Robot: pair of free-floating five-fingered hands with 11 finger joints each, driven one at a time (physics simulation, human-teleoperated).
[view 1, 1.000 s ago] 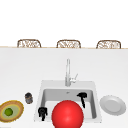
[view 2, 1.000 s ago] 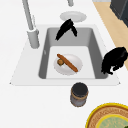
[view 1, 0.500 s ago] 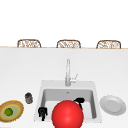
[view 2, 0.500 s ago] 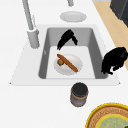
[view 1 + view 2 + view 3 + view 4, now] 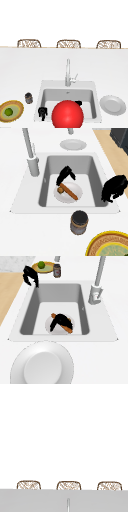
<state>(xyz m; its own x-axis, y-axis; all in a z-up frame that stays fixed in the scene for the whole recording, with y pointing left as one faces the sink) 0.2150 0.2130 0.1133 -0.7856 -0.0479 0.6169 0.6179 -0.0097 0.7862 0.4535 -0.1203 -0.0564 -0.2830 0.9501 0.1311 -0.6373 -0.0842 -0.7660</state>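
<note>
**Food on china: slip risk in the sink**

Brown sausage-like food item lies across the small white plate (image 5: 75,188) on the sink (image 5: 42,85) floor, at the centre of the left side view.

Going left to right in the front view:
- **Lower left:** a yellow-rimmed dish (image 5: 15,105) with a green fruit (image 5: 8,111), then a dark jar (image 5: 28,97).
- **Left hand (image 5: 42,112):** hangs at the sink's front-left corner. Its fingers droop loose and hold nothing.
- **Low centre:** a red ball (image 5: 67,115) covers the front of the basin.
- **Right hand (image 5: 78,102):** peeks out just behind the ball. In the side views it is down over the food item, fingers fairly straight and spread. They are on it or just above it, with no closed grip that I can make out.
- **Lower right:** a grey plate (image 5: 113,104).

**Risks, as I judge them:**
- The round food item could roll off the plate under straight fingers.
- A push near the plate's rim could tip or slide the plate.
- The sink walls leave little room.
- The jar sits near the idle hand and could get knocked.

**Surface and room:** a plain white counter (image 5: 25,67), a grey faucet (image 5: 67,72) behind the basin, and three woven chair backs (image 5: 29,43) along the far edge.
</note>
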